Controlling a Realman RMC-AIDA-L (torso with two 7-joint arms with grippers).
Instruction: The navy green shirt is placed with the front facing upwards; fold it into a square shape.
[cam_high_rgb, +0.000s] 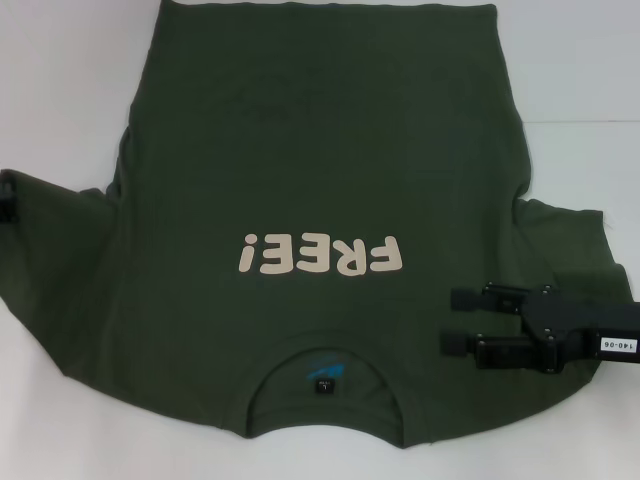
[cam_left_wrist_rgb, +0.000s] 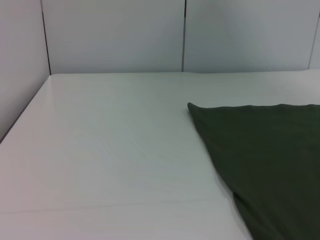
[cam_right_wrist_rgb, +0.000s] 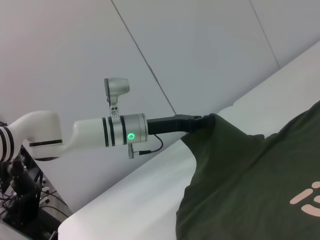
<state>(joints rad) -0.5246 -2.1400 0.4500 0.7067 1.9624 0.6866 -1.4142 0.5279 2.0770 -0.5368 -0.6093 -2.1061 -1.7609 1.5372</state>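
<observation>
White table (cam_high_rgb: 590, 90) carries the navy green shirt (cam_high_rgb: 320, 170), spread front up, collar nearest the robot. Right gripper (cam_high_rgb: 450, 322) lies level over the right sleeve, fingers parted, holding nothing. Left gripper (cam_right_wrist_rgb: 200, 122) clamps the left sleeve edge, arm extended horizontally.

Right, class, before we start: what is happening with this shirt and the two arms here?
A two-armed robot is working on a green shirt spread front-up on a white table, its "FREE!" lettering showing and the collar nearest the robot. The left gripper has lifted the left sleeve's edge off the table. The right gripper, fingers apart, hovers over the right shoulder. No fold has been made yet.
</observation>
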